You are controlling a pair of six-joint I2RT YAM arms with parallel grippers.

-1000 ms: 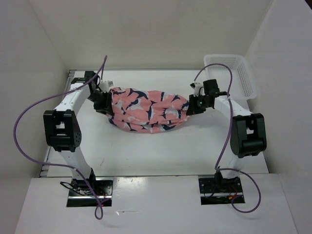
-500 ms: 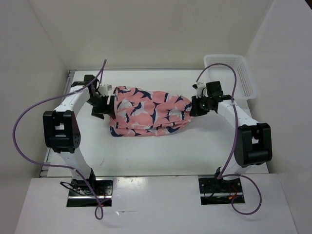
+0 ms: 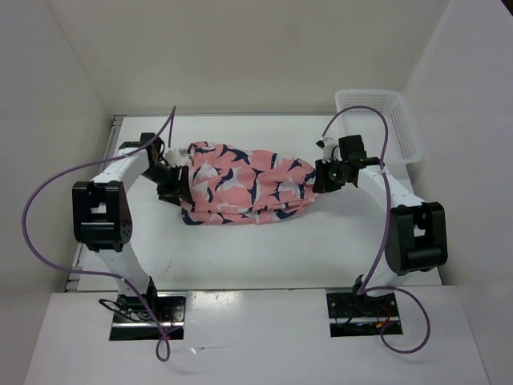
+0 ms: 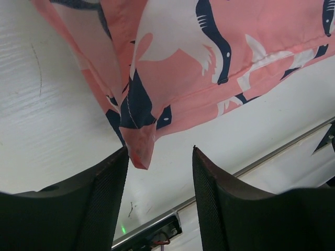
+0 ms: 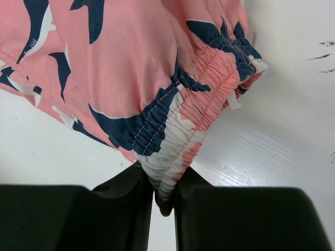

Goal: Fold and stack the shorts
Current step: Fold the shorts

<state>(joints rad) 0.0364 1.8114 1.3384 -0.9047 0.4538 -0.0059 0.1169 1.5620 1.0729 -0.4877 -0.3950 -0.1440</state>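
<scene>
The shorts (image 3: pixel 244 184), salmon pink with navy and white fish shapes, lie folded lengthwise across the middle of the table. My right gripper (image 3: pixel 322 175) is shut on the elastic waistband (image 5: pixel 172 162) at the shorts' right end. My left gripper (image 3: pixel 173 186) is open at the shorts' left end. In the left wrist view a corner of the hem (image 4: pixel 137 151) hangs beside the left finger (image 4: pixel 104 198), in the space between the fingers.
A white mesh basket (image 3: pixel 383 120) stands at the back right corner. White walls enclose the table on three sides. A metal rail (image 4: pixel 220 193) runs along the table's left edge.
The shorts are still in about the same place on the table. My left gripper has let go of the left end and opened; the right gripper still holds the waistband.
</scene>
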